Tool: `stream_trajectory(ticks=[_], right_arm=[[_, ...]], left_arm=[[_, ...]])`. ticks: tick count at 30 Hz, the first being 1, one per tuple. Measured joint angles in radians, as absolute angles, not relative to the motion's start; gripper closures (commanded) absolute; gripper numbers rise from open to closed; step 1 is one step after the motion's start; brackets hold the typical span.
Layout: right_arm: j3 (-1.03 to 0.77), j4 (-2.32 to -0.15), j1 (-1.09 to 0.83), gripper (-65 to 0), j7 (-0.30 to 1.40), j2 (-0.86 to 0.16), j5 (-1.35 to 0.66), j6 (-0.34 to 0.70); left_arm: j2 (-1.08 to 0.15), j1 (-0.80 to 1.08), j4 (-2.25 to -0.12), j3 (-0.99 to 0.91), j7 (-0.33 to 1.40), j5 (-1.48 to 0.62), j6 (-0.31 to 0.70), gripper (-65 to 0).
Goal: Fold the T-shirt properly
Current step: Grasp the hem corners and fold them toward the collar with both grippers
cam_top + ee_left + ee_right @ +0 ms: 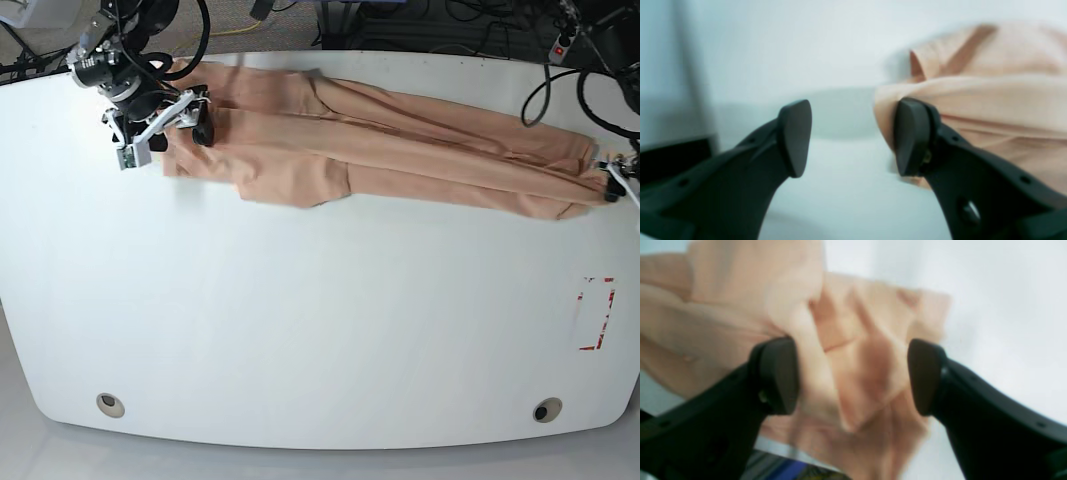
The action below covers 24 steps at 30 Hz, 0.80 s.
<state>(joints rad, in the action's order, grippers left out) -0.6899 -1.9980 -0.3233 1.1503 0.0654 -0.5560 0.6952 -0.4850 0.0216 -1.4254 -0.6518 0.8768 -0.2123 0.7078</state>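
Observation:
The peach T-shirt (pixel 400 150) lies pulled out into a long, wrinkled band across the far part of the white table (pixel 300 330). My right gripper (pixel 168 135) is open over the shirt's left end. In the right wrist view (pixel 853 373) its fingers straddle rumpled cloth (pixel 857 356) lying below them. My left gripper (pixel 611 186) is at the shirt's right end, at the table's edge. In the left wrist view (pixel 853 133) it is open and nothing is between the pads. The shirt's edge (pixel 990 93) bunches against the right finger (pixel 910 140).
A red-marked rectangle (pixel 597 313) is on the table near the right edge. Two round holes (pixel 111 404) (pixel 546 409) sit near the front edge. Cables and equipment (pixel 420 20) crowd the floor behind the table.

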Motion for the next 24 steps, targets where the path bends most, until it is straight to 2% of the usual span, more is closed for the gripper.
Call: stream_trajectory(ticks=[5,7,13,19,22,24], right_arm=[[-0.724,-1.998,-0.326,-47.4,1.242,0.037,-0.863,0.698],[-0.731,-1.998,-0.326,-47.4,1.243,0.022,-0.9,0.695],[-0.703,-1.993,-0.324,-47.4,1.267,0.028,-0.908,0.696],[-0.507,-1.956,-0.304,-47.2,1.269,0.025,-0.89,0.692],[-0.431,-1.953,-0.278,-46.9,1.269,0.028,-0.831,0.693],[-0.381,-1.951,-0.258,-43.4,1.252,0.027,-0.766,0.693]], left_arm=[[-0.525,0.043,-1.504,-0.723,1.016,-0.47,0.697,-35.8],[-0.524,0.05,-1.542,-0.736,1.058,-0.521,0.698,-35.8],[-0.46,0.052,-1.662,-0.73,1.091,-0.554,0.697,-35.8],[-0.456,0.072,-1.692,-0.797,1.136,-0.537,0.699,-35.8],[-0.453,0.074,-1.686,-0.779,1.136,-0.44,0.697,-35.8],[-0.415,0.066,-1.669,-0.765,1.113,-0.4,0.697,-35.8]])
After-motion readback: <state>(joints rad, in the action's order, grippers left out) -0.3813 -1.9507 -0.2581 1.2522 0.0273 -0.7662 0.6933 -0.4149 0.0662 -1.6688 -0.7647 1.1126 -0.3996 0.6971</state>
